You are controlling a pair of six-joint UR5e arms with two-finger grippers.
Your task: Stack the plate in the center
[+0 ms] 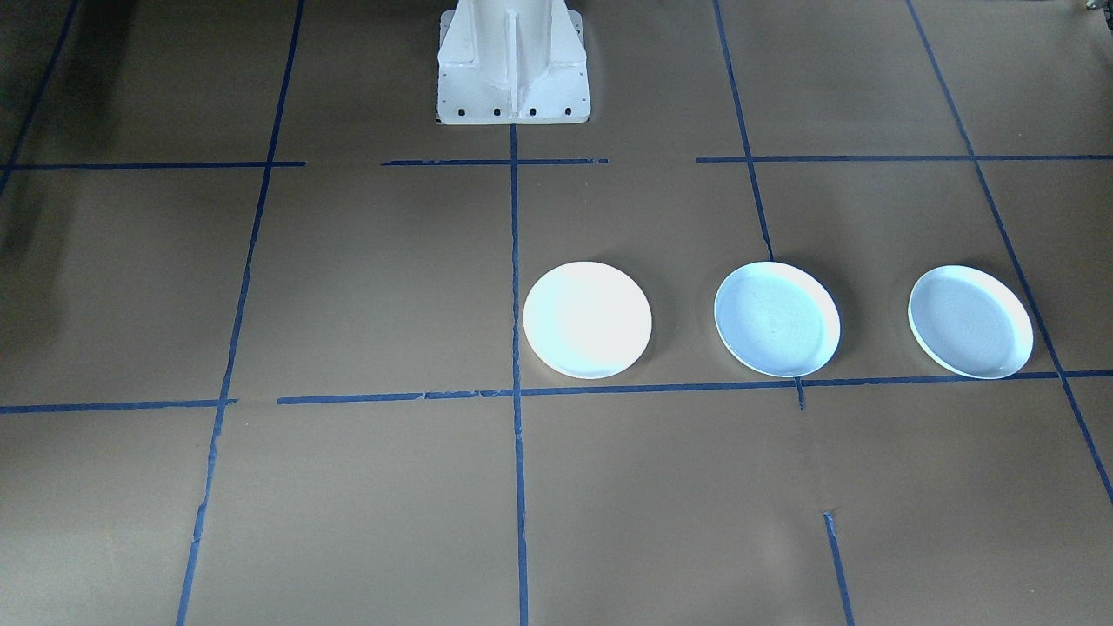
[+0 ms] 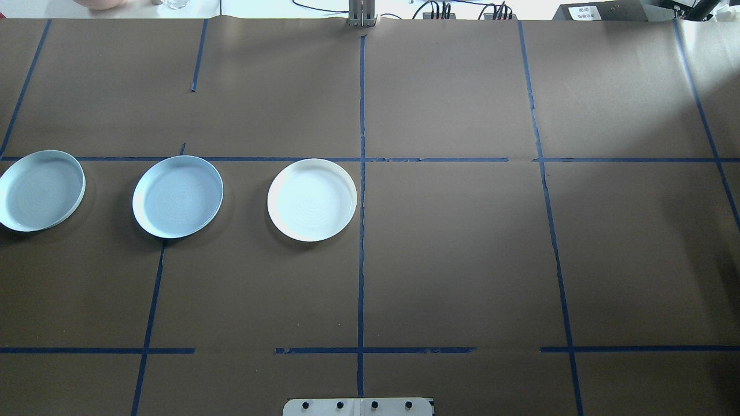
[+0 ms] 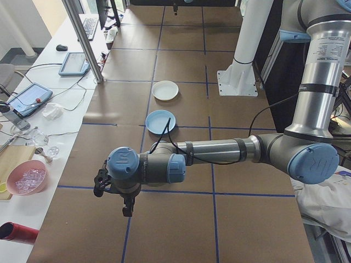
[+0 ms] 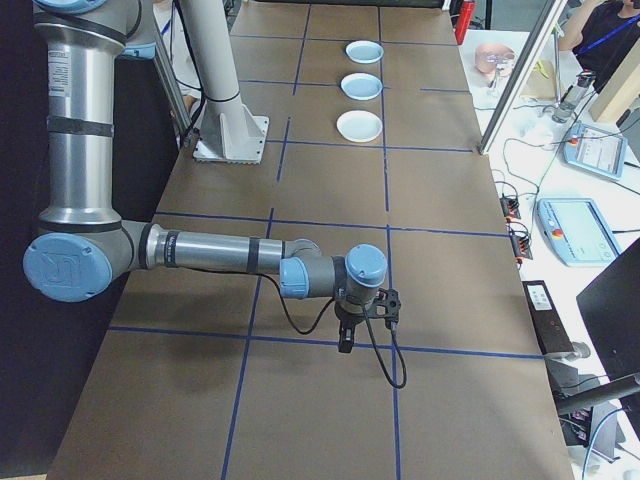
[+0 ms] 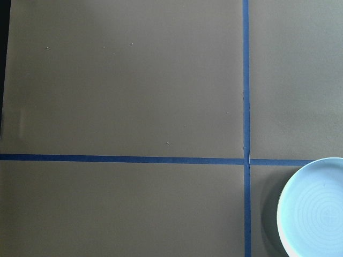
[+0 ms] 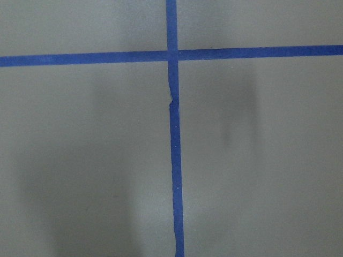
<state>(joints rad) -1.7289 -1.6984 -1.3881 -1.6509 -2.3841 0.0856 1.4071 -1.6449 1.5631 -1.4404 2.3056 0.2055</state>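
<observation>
Three round white plates lie in a row on the brown table. The center plate (image 2: 178, 196) (image 1: 776, 319) has a low rim and a bluish inside. An outer plate (image 2: 41, 190) (image 1: 970, 322) sits toward my left end, and a whiter plate (image 2: 312, 200) (image 1: 587, 320) lies near the table's midline. My left gripper (image 3: 128, 209) hangs over the left end, apart from the plates; a plate edge (image 5: 316, 211) shows in its wrist view. My right gripper (image 4: 345, 342) hangs far off over the right end. I cannot tell whether either gripper is open or shut.
Blue tape lines divide the table into a grid. The white robot pedestal (image 1: 513, 61) stands at the back middle. A side bench holds tablets (image 3: 27, 98), a pink bowl (image 3: 26, 178) and cables. A person (image 4: 610, 30) sits beyond the bench.
</observation>
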